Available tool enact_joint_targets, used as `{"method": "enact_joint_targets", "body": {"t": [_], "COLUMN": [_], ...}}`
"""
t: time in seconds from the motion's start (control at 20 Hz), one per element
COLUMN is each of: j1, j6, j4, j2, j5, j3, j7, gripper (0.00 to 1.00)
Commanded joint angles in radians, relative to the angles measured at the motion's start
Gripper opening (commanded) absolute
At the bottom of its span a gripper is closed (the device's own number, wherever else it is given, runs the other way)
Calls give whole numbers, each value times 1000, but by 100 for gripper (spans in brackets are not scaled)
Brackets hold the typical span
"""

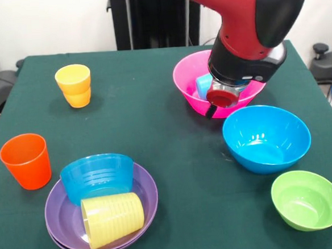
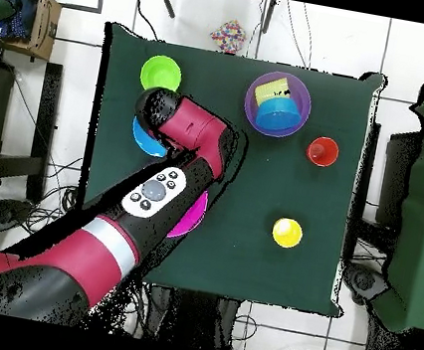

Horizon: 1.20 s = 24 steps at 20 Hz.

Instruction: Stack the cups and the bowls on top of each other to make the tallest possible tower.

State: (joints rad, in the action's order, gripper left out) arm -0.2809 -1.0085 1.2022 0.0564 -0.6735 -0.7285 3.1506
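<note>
Ribbed pale yellow cup (image 1: 113,219) lies sideways in purple bowls (image 1: 147,185)

Glossy plastic bowls (image 1: 266,137) on matt green cloth (image 1: 154,114).

Front camera slants down at table (image 1: 153,102), overhead straight down

1 cup (image 1: 113,220) and 1 small bowl (image 1: 97,178) lie in 2 stacked bowls (image 1: 58,214).
</note>
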Motion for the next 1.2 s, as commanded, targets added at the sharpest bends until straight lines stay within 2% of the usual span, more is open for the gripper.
{"method": "enact_joint_targets", "body": {"t": [0.05, 0.9, 1.2], "j1": [-10, -1, 17], "j6": [-65, -86, -142], "j4": [55, 22, -28], "j2": [-13, -21, -29], "j5": [30, 65, 99], "j3": [92, 71, 51], "j7": [179, 132, 94], "gripper": [0, 0, 0]}}
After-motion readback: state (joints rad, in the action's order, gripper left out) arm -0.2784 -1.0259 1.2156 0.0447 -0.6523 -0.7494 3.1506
